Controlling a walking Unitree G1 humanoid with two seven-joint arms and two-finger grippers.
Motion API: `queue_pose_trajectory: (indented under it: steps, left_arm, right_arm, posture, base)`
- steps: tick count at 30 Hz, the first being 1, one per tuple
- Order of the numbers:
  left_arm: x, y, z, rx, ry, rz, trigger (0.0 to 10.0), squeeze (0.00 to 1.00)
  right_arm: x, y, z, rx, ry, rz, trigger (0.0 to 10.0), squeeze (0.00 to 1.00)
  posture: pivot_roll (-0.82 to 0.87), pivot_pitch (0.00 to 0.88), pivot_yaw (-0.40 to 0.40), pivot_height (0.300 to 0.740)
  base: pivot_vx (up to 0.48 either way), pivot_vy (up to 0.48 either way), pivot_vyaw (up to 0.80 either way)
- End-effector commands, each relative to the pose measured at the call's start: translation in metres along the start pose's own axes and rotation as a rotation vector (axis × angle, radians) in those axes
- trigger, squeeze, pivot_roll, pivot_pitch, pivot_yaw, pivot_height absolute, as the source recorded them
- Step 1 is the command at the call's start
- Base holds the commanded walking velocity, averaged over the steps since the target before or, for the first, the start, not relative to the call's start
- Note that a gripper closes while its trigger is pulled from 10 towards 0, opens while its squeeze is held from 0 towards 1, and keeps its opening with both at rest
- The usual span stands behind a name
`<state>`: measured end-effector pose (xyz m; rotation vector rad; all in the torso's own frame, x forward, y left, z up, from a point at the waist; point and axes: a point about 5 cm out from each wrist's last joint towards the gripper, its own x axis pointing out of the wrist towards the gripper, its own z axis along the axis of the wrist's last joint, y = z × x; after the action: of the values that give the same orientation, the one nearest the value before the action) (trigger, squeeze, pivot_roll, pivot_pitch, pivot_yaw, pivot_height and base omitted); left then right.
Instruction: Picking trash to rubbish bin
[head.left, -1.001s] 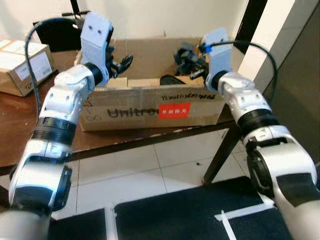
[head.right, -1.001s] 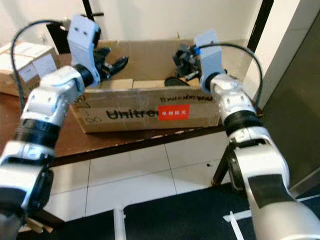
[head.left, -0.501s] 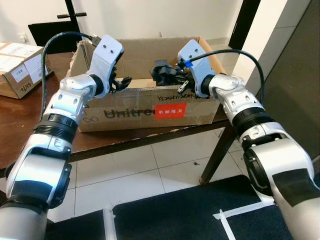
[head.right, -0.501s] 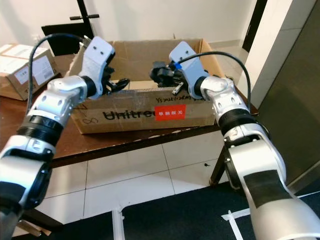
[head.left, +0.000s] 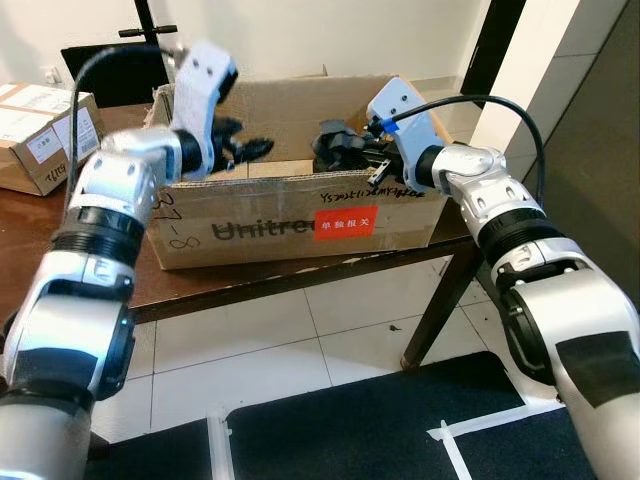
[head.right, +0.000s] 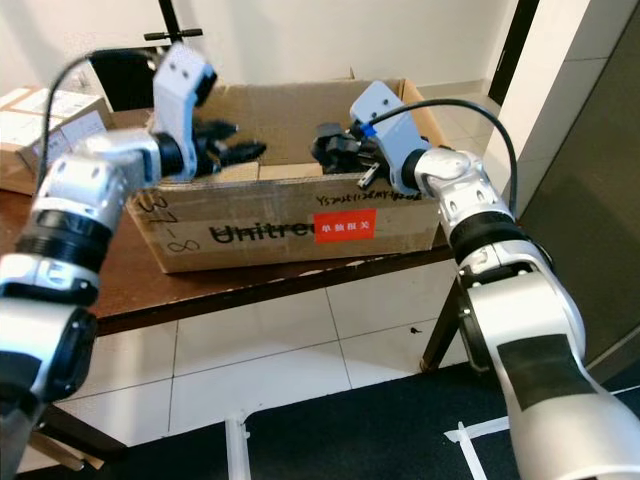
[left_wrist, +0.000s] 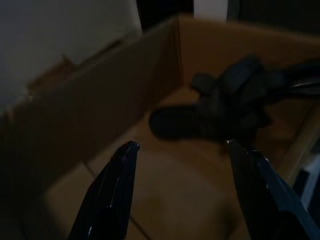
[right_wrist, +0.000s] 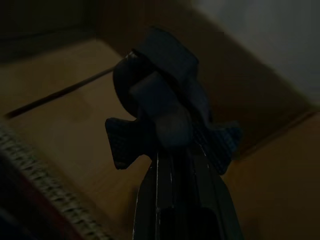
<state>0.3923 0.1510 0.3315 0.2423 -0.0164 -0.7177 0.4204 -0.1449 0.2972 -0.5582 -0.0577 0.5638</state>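
Note:
An open cardboard box (head.left: 290, 215) with a red label stands on a brown table (head.left: 40, 260). My right gripper (head.left: 352, 152) reaches over the box's right half and is shut on a crumpled dark blue-black piece of trash (right_wrist: 160, 110), which hangs above the box floor. My left gripper (left_wrist: 180, 145) is open inside the box's left half (head.left: 250, 150), with nothing between its fingers. In the left wrist view the same dark lump (left_wrist: 235, 95) hangs just beyond its fingertips. A second dark object (left_wrist: 170, 122) lies on the box floor.
A smaller labelled carton (head.left: 40, 140) sits at the table's left. A black table leg (head.left: 440, 300) slants down at the right. Below are white floor tiles and a black mat (head.left: 350, 420) with white tape. A grey wall (head.left: 600, 150) stands at the right.
The camera has not shifted. My right gripper still holds the dark lump over the box's right half. My left gripper stays open over the left part.

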Motion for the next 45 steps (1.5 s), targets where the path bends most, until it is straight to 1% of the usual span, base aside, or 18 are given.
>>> queue_pose_trajectory:
  steps: [1, 3, 5, 7, 13, 22, 23, 24, 25, 26, 28, 29, 30, 34, 37, 41, 43, 45]
  left_arm:
    - [-0.002, 0.0, 0.007, 0.017, -0.02, -0.009, 10.0, 0.0]
    - [0.0, 0.003, 0.003, 0.08, 0.023, 0.013, 10.0, 0.0]
    - [0.0, 0.003, 0.001, 0.098, 0.037, 0.019, 10.0, 0.0]
    - [0.0, 0.005, -0.004, 0.095, 0.061, 0.03, 10.0, 0.0]
    - [0.0, 0.002, -0.01, 0.085, 0.083, 0.016, 10.0, 0.0]
    - [-0.001, -0.001, -0.017, 0.048, 0.112, -0.015, 10.0, 0.0]
    - [-0.001, -0.001, -0.018, 0.034, 0.112, -0.021, 10.0, 0.0]
    - [0.0, -0.002, -0.019, 0.016, 0.109, -0.029, 10.0, 0.0]
    - [0.0, -0.002, -0.019, 0.016, 0.109, -0.029, 10.0, 0.0]
    - [0.0, -0.004, -0.019, -0.015, 0.1, -0.045, 10.0, 0.0]
    - [0.0, -0.005, -0.018, -0.03, 0.092, -0.052, 10.0, 0.0]
    - [0.001, -0.005, -0.018, -0.034, 0.088, -0.052, 10.0, 0.0]
    - [0.001, -0.005, -0.017, -0.036, 0.085, -0.049, 10.0, 0.0]
    - [0.001, -0.003, -0.015, -0.037, 0.077, -0.038, 10.0, 0.0]
    - [0.0, -0.002, -0.012, -0.042, 0.067, -0.031, 10.0, 0.0]
    - [-0.001, -0.001, -0.012, -0.048, 0.057, -0.03, 10.0, 0.0]
    - [-0.002, -0.001, -0.008, -0.044, 0.024, -0.026, 10.0, 0.0]
    - [-0.008, -0.003, 0.004, -0.062, -0.097, -0.071, 10.0, 0.0]
  right_arm:
    - [0.0, -0.002, 0.004, -0.004, -0.01, -0.021, 10.0, 0.0]
    - [0.005, 0.002, 0.003, 0.0, -0.013, -0.066, 10.0, 0.0]
    - [0.006, 0.004, 0.003, 0.003, -0.012, -0.078, 10.0, 0.0]
    - [0.009, 0.009, 0.0, -0.017, 0.001, -0.088, 10.0, 0.0]
    - [0.015, 0.015, 0.004, 0.003, 0.0, -0.114, 10.0, 0.0]
    - [0.016, 0.016, 0.001, 0.006, 0.018, -0.137, 10.0, 0.0]
    - [0.016, 0.016, 0.0, 0.012, 0.025, -0.14, 10.0, 0.36]
    - [0.016, 0.016, -0.001, 0.017, 0.029, -0.145, 10.0, 0.64]
    - [0.016, 0.016, -0.001, 0.017, 0.029, -0.145, 10.0, 0.64]
    - [0.015, 0.015, -0.003, 0.023, 0.034, -0.154, 10.0, 1.0]
    - [0.015, 0.014, -0.003, 0.021, 0.033, -0.169, 10.0, 1.0]
    - [0.014, 0.012, -0.002, 0.016, 0.031, -0.186, 10.0, 0.96]
    - [0.013, 0.01, -0.002, 0.014, 0.028, -0.204, 10.0, 0.0]
    - [0.011, 0.005, 0.001, 0.047, 0.0, -0.237, 10.0, 0.0]
    - [0.008, -0.001, 0.002, 0.104, -0.033, -0.245, 10.0, 0.0]
    - [0.007, -0.001, 0.001, 0.114, -0.04, -0.23, 10.0, 0.0]
    - [0.007, -0.002, 0.003, 0.151, -0.063, -0.218, 10.0, 0.0]
    - [0.004, -0.003, 0.017, 0.259, -0.21, -0.139, 10.0, 0.0]
  posture:
    - [-0.01, 0.08, 0.003, 0.74]
    - [-0.01, 0.076, 0.009, 0.74]
    - [-0.01, 0.076, 0.009, 0.74]
    - [-0.01, 0.076, 0.01, 0.74]
    - [-0.01, 0.074, 0.007, 0.74]
    - [-0.01, 0.072, 0.001, 0.74]
    - [-0.01, 0.073, 0.0, 0.74]
    - [-0.01, 0.073, 0.0, 0.74]
    - [-0.01, 0.073, 0.0, 0.74]
    - [-0.01, 0.074, 0.002, 0.74]
    - [-0.01, 0.072, 0.004, 0.74]
    - [-0.01, 0.072, 0.004, 0.74]
    - [-0.01, 0.072, 0.004, 0.74]
    - [-0.01, 0.067, 0.004, 0.74]
    - [-0.01, 0.064, 0.006, 0.74]
    - [-0.01, 0.063, 0.005, 0.74]
    - [-0.01, 0.063, 0.002, 0.74]
    - [-0.01, 0.059, -0.006, 0.74]
  base:
    - [0.0, 0.0, 0.0]
    - [0.0, 0.0, 0.0]
    - [0.0, 0.0, 0.0]
    - [0.0, 0.0, 0.0]
    - [0.0, 0.0, 0.0]
    - [0.0, 0.0, 0.0]
    - [0.0, 0.0, 0.0]
    - [0.0, 0.0, 0.0]
    - [0.0, 0.0, 0.0]
    - [0.0, 0.0, 0.0]
    - [0.0, 0.0, 0.0]
    - [0.0, 0.0, 0.0]
    - [0.0, 0.0, 0.0]
    - [0.0, 0.0, 0.0]
    - [0.0, 0.0, 0.0]
    - [0.0, 0.0, 0.0]
    - [0.0, 0.0, 0.0]
    - [0.0, 0.0, 0.0]
